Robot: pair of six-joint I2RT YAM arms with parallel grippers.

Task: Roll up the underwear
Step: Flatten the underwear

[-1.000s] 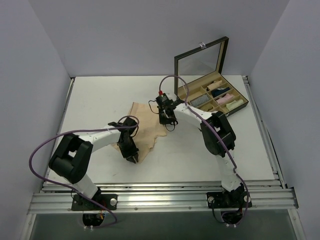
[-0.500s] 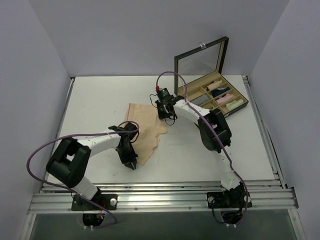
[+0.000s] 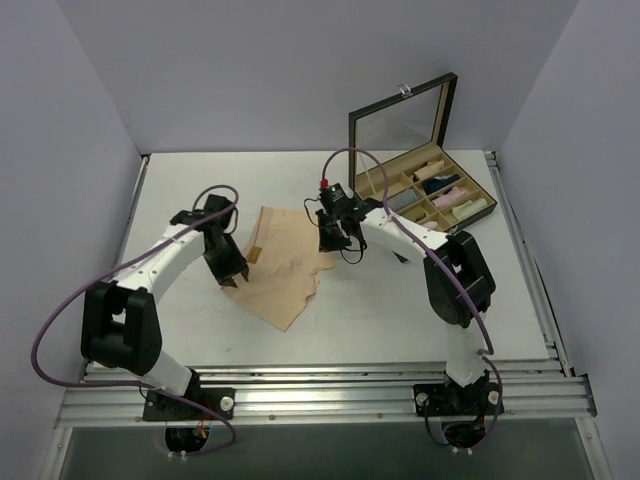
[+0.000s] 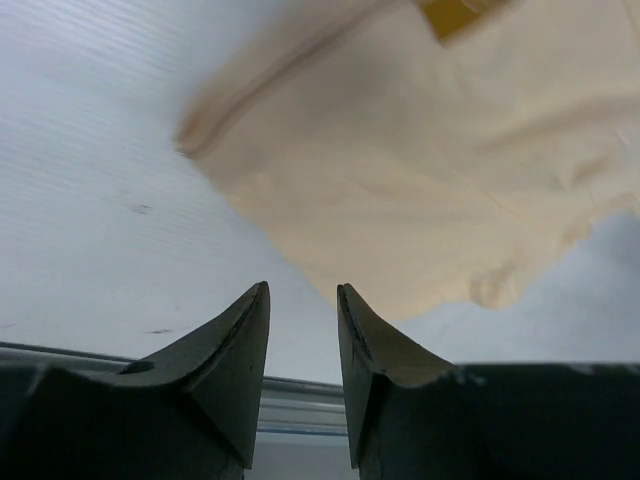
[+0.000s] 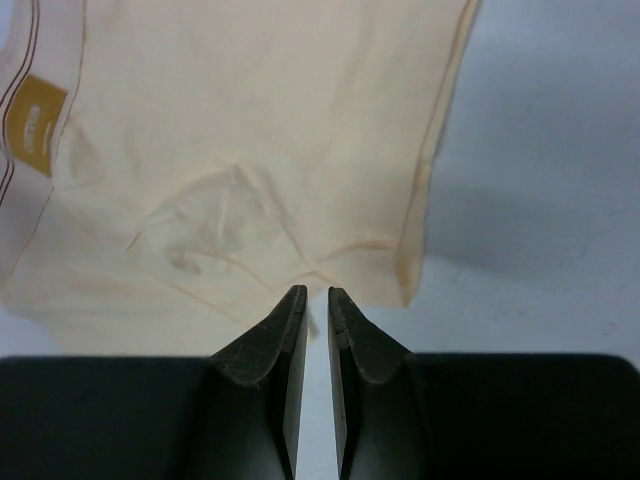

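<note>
The underwear (image 3: pixel 285 268), thin pale peach cloth, lies spread flat on the white table. My left gripper (image 3: pixel 231 282) is at its left edge; in the left wrist view (image 4: pixel 303 291) the jaws are open and empty, with the cloth (image 4: pixel 420 180) just ahead. My right gripper (image 3: pixel 327 243) is at the cloth's far right edge. In the right wrist view (image 5: pixel 317 293) the jaws stand a narrow gap apart with bare table between them, tips at the hem of the cloth (image 5: pixel 250 150). A yellow label (image 5: pixel 35 135) shows on the waistband.
An open wooden box (image 3: pixel 478 222) with a raised glass lid (image 3: pixel 400 120) stands at the back right, its compartments holding several cloth rolls. The metal rail (image 3: pixel 320 400) runs along the near table edge. Grey walls enclose both sides.
My left gripper has let go at the cloth's near corner and swung back and left to its left edge. The cloth now lies flatter. My right gripper shifted slightly right.
</note>
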